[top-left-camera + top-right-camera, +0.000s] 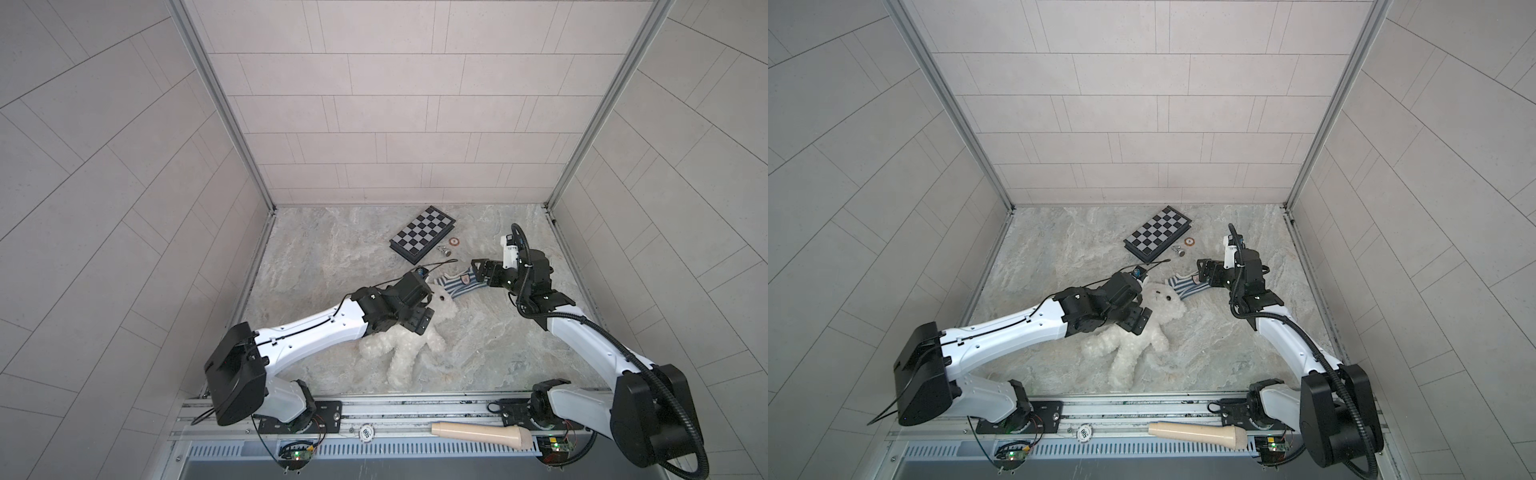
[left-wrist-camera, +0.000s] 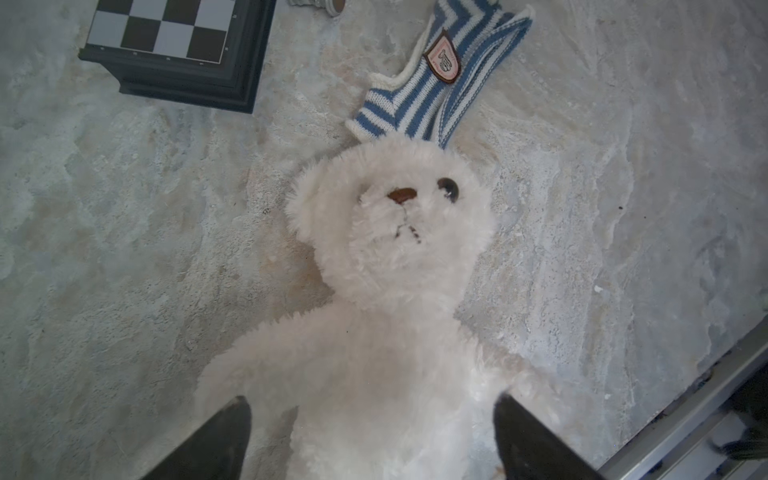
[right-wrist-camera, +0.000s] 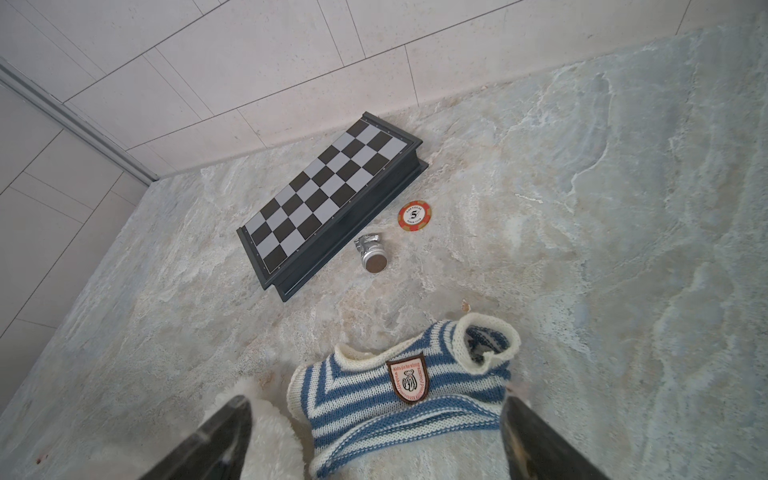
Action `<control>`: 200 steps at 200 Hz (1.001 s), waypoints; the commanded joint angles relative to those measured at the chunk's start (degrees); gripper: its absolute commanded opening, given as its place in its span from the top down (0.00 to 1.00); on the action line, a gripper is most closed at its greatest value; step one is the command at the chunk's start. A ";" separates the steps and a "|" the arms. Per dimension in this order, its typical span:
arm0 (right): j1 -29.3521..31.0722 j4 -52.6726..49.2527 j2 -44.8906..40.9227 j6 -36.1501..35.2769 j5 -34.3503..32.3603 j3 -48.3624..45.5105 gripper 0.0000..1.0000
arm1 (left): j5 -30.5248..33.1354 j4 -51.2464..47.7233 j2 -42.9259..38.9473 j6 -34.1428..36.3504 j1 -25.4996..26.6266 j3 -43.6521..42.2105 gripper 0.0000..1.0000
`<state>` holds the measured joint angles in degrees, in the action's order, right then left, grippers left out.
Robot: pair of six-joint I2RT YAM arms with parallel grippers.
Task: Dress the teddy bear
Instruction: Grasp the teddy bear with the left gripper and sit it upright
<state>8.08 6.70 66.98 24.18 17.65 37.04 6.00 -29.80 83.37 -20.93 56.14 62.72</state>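
- The bear [image 2: 386, 332] lies on its back on the table [image 2: 124, 249], head touching the hem of the shirt [image 3: 353, 386]; it wears nothing yet.
- The left gripper [image 2: 374, 411] hangs open astride the bear's chest, holding nothing. A shallow close likely takes only fur, and the bear slips free under a tug.
- The right gripper [image 3: 374, 411] is open too, astride the crumpled shirt. A pinch from above may catch both knit layers, keeping the hem shut against the head.
- The bear is light and soft on a smooth top; unpinned, it probably slides or folds rather than going into the shirt.
- The head looks wide beside the shirt's openings, so the knit may snag on an ear and bunch.
- Both grippers work close together by the head; a careless reach could knock them together.
- The chess piece [image 3: 371, 253] and chip [image 3: 414, 215] lie beside the chessboard [image 3: 328, 195], near the shirt; a wide sweep could scatter them.
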 commanded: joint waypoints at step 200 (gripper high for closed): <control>1.87 -6.06 3.86 -5.09 0.65 2.78 0.03 | 2.34 3.07 15.53 -4.67 1.54 -1.02 0.67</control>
<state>8.58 4.19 69.60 21.58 18.83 37.04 9.17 -28.36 100.12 -26.15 58.04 64.66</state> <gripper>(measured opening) 0.971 0.449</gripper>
